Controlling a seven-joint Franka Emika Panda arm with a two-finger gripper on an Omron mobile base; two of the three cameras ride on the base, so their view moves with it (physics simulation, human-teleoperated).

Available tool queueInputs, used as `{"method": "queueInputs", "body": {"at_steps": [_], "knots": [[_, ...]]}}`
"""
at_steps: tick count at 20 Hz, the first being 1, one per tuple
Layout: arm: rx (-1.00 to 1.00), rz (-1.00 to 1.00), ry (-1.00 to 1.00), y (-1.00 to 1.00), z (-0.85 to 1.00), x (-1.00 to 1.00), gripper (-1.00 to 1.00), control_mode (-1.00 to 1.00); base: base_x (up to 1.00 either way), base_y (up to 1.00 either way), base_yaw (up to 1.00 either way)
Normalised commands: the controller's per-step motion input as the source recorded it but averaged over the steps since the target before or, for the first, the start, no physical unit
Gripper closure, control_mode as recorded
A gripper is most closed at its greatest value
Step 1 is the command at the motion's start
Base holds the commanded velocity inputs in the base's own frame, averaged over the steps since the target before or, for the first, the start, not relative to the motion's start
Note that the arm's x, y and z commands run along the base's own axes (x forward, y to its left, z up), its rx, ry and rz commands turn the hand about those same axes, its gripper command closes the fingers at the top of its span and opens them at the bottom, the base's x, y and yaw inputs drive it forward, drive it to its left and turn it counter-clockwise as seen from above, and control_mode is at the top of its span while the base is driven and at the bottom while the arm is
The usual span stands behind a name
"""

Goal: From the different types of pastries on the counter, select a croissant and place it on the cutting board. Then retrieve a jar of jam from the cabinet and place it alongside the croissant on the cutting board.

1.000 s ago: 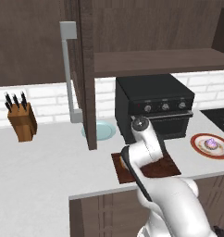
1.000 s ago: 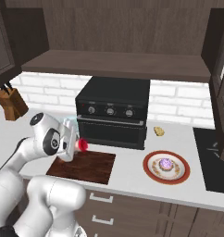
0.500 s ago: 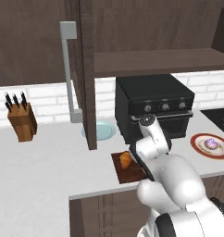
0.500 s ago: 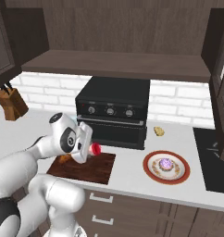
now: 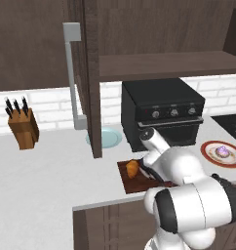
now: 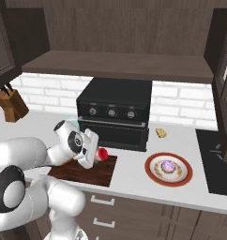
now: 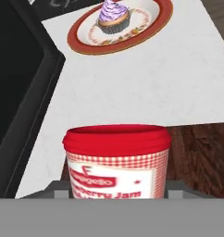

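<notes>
Bench (image 5: pixel 51 166): wide, flat, off-white top over dark brown fronts, backed by white brick tile.

Board (image 6: pixel 94 172): dark reddish-brown, grained, lying flat at the front edge of the bench, just before the oven (image 6: pixel 116 112).

Croissant (image 5: pixel 132 169): golden-brown, resting on the left part of the board in the left base view, beside the arm.

Jar (image 7: pixel 116 159): red lid, red-and-white check body with a jam label. Clamped between the two sides of the pincer (image 6: pixel 97 152); the fingertips are cropped at the bottom of the hand view. In the right base view the jar is held tilted, lid pointing right, over the board; whether it touches the wood cannot be told.

Pastry (image 7: pixel 114 15): purple-frosted, on a red-rimmed plate (image 6: pixel 168 169) set on the bench to the right of the board, well apart from it.

Small yellowish item (image 6: pixel 160 133): on the bench near the wall, right of the oven; too small to identify.

Pale blue plate (image 5: pixel 108 137): on the bench left of the oven, partly behind the open cabinet door (image 5: pixel 89 78).

Door handle (image 5: pixel 72 73): long grey vertical bar.

Knife block (image 5: pixel 23 128): wooden, dark handles, far left against the tile.

Shelf (image 6: pixel 120 65): dark wood, above the oven.

Cooktop (image 6: pixel 219 159): black, at the bench's right end.
</notes>
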Motion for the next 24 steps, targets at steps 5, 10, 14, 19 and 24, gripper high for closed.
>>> {"method": "queueInputs", "body": {"at_steps": [5,10,14,19,24], "knots": [[-0.19,0.00,0.00,0.00,-1.00,-0.05,1.00,-1.00,0.00,0.00,0.00],[-0.14,0.00,-0.01,0.00,-1.00,-0.08,1.00,-1.00,0.00,0.00,0.00],[-0.14,0.00,-0.04,0.00,-1.00,-0.24,1.00,-1.00,0.00,0.00,0.00],[-0.17,0.00,-0.05,0.08,-1.00,-0.21,1.00,-1.00,0.00,0.00,0.00],[-0.25,-0.01,-0.11,0.30,-1.00,-0.50,-1.00,-1.00,0.00,0.00,0.00]]}}
